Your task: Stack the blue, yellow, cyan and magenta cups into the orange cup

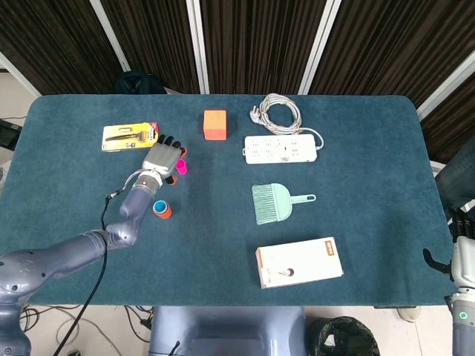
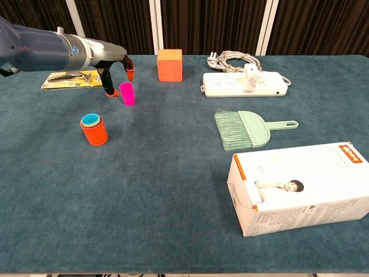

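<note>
Dark curtains are hanging behind a blue-carpeted table (image 1: 356,222). One magenta cup (image 2: 127,93) is standing upright near the far left, and one orange cup (image 2: 94,130) is sitting well in front of it with a cyan cup (image 2: 90,120) nested inside; any other cups within cannot be made out. One left hand (image 2: 115,69) is reaching over the magenta cup, its fingers (image 2: 108,90) spread on either side, gripping nothing. One right hand (image 1: 464,263) is showing at the table's right edge; how open it is cannot be told. One orange block (image 1: 214,124), one power strip (image 1: 282,149), one coiled cable (image 1: 278,111), one green dustpan brush (image 1: 271,202), one white box (image 1: 299,262) and one packaged tool (image 1: 130,136) are lying around.
</note>
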### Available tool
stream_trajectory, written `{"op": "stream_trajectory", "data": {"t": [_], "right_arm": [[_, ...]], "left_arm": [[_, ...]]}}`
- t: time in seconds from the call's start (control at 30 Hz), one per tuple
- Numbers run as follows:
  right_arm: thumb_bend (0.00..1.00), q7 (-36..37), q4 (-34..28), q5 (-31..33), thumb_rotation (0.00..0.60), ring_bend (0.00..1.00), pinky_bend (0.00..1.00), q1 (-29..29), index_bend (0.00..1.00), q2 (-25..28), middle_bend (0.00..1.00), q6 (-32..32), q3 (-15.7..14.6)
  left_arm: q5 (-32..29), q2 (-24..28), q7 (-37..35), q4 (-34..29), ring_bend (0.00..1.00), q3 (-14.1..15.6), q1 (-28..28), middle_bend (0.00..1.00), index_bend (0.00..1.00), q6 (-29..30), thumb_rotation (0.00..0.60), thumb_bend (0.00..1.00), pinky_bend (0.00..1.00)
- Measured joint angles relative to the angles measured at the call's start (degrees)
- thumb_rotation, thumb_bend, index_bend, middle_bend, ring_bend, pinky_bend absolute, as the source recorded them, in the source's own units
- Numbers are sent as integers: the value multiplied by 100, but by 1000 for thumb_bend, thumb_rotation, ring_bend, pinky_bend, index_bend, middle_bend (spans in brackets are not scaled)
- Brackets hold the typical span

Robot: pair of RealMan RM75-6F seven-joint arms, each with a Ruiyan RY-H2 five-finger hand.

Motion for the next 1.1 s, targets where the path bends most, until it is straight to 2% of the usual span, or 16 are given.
{"op": "stream_trajectory", "data": {"t": [0.47, 1.1], "right_arm": [[343, -33, 46, 52, 600, 77, 36, 15, 51, -32, 44, -35, 12], [344, 19, 54, 61, 600, 77, 36, -3, 51, -15, 44, -23, 32]], "left_arm": [[288, -467, -230, 772, 0, 19, 10, 168, 399, -130, 600, 307, 0], [517, -527, -312, 821, 0, -27, 57, 196, 460, -76, 600, 352, 0]]}}
